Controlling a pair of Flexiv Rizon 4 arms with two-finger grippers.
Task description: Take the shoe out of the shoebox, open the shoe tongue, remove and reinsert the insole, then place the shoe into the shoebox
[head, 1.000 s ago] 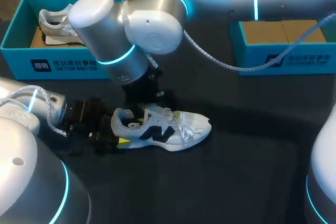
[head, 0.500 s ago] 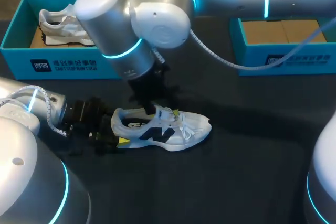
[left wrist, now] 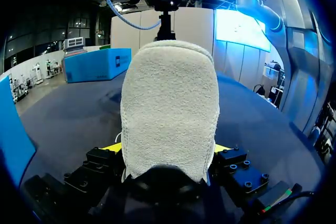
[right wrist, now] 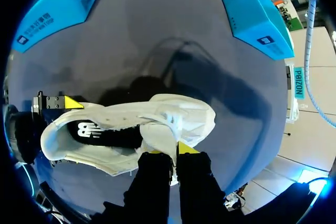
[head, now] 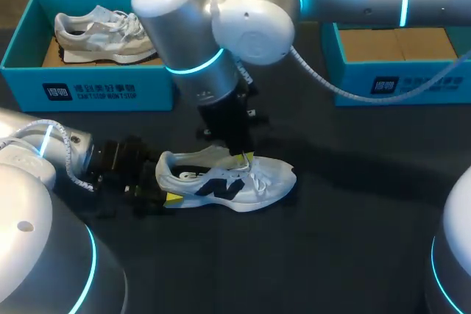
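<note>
A white sneaker point(head: 254, 182) with a black side mark lies on its sole on the dark table, toe to the right. My left gripper point(head: 163, 193) holds its heel: in the left wrist view the fuzzy heel point(left wrist: 168, 103) fills the gap and both yellow fingertips point(left wrist: 112, 148) press its sides. My right gripper point(head: 241, 154) comes down from above onto the laces area. In the right wrist view its fingers point(right wrist: 186, 148) stand close together, pinching the white shoe tongue point(right wrist: 167, 129) between them. The shoe's dark opening point(right wrist: 110, 135) shows behind the tongue.
A teal shoebox point(head: 88, 90) at the back left holds a second white sneaker point(head: 103, 31). Another teal shoebox point(head: 397, 79) at the back right shows only its cardboard floor. My right arm's big elbow point(head: 213, 27) hangs over the table's middle back.
My right gripper has moved right along the shoe, from over the heel opening to the tongue, and has shut on it. The left gripper and the shoe have stayed put.
</note>
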